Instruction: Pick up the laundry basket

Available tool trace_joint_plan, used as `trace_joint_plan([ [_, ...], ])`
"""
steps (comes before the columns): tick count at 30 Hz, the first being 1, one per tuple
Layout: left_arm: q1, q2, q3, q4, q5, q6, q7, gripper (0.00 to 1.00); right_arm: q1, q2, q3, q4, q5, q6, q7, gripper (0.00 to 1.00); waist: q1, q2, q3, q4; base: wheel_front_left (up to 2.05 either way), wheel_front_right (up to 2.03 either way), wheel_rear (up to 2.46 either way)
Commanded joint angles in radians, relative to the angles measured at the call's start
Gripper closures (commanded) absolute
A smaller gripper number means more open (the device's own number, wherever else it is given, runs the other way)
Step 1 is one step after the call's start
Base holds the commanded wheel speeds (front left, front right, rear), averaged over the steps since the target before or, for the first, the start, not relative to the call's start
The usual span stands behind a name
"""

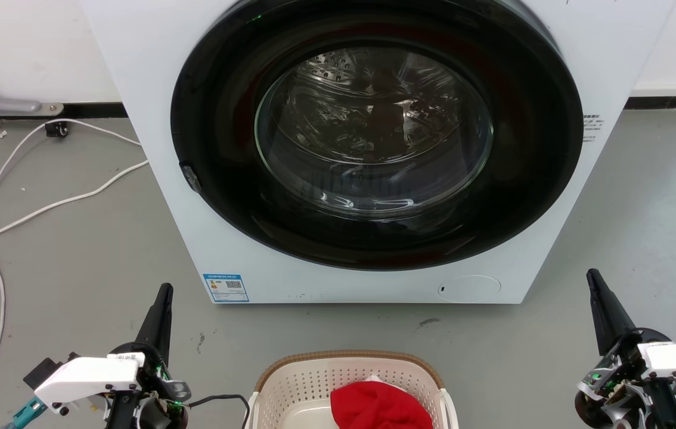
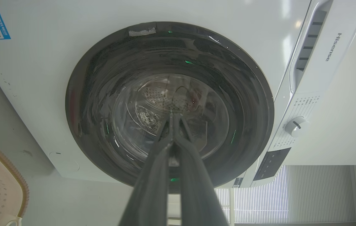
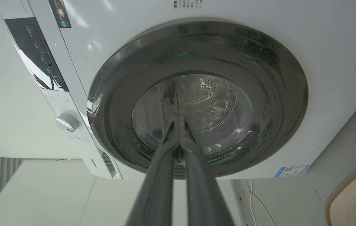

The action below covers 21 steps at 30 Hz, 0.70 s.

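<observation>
Laundry basket [image 1: 296,387] lies untouched; left claw [image 1: 165,289], right claw [image 1: 592,274] each seemingly pressed together.

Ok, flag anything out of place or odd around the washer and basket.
Two small things. White cables sprawl loose across the floor left of the washer, and a strip of tape is stuck on its door ring. The basket sits upright, red cloth inside.

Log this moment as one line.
phase: pre-grasp | left gripper: shut, empty | right gripper: shut, empty | laundry basket: on floor, untouched, red cloth inside
</observation>
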Motion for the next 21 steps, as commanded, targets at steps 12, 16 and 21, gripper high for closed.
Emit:
trace_joint_plan([
  [12, -0.008, -0.001, 0.004, 0.0, 0.003, -0.003, 0.002, 1.0, -0.012, 0.005, -0.003, 0.002, -0.007, 0.0, 0.004, 1.0, 0.0, -0.0001, 0.0, 0.0, 0.0, 0.0, 0.0],
  [16, -0.008, -0.001, 0.004, 0.0, 0.003, -0.003, 0.002, 1.0, -0.012, 0.006, -0.003, 0.002, -0.008, 0.0, 0.004, 1.0, 0.0, -0.0001, 0.0, 0.0, 0.0, 0.0, 0.0],
  [21, -0.008, -0.001, 0.004, 0.0, 0.002, -0.003, 0.003, 1.0, -0.012, 0.006, -0.004, 0.002, -0.008, 0.0, 0.005, 1.0, 0.0, -0.0001, 0.0, 0.0, 0.0, 0.0, 0.0],
])
